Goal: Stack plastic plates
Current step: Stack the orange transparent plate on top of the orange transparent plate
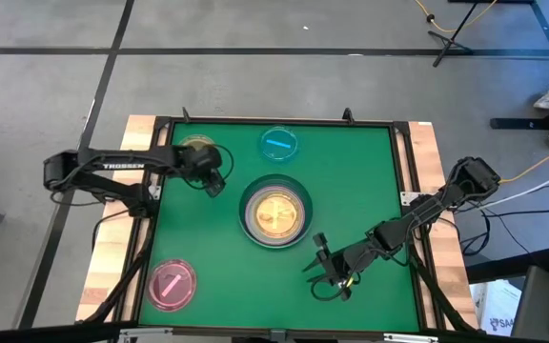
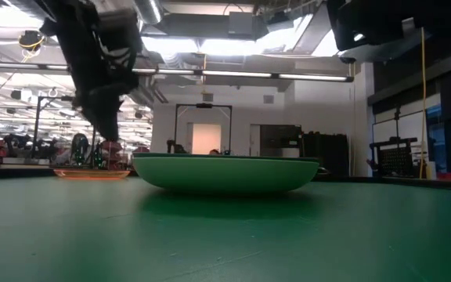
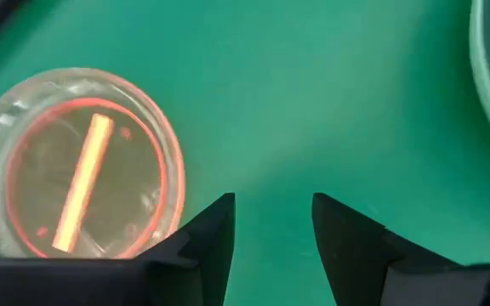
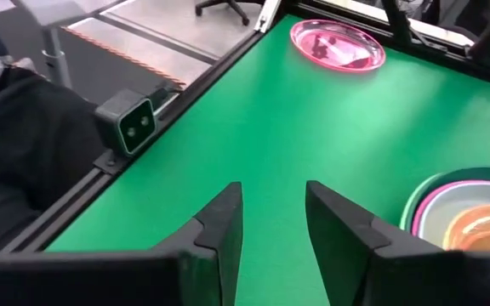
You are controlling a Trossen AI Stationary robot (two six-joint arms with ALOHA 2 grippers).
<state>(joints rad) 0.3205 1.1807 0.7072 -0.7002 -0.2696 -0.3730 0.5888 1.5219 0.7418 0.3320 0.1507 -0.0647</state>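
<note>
A stack of large plates [image 1: 276, 213] sits mid-table: a light green rim outermost, teal and pink inside it, and a small orange plate on top. A small blue plate [image 1: 279, 143] rests flat near the far edge. A small brownish translucent plate [image 1: 196, 148] [image 3: 75, 187] is far left, and a small pink plate [image 1: 171, 284] [image 4: 337, 44] near left. My left gripper [image 1: 213, 181] [image 3: 270, 225] hovers open between the brownish plate and the stack. My right gripper [image 1: 324, 262] [image 4: 272, 229] is open over bare mat, to the near right of the stack [image 4: 466, 217].
A dark raised frame [image 1: 284, 121] borders the green mat. A small camera block [image 4: 134, 123] sits on the near edge. Bare mat lies right of the stack and along the near edge. In the low view the stack's bottom plate [image 2: 225, 172] fills the middle.
</note>
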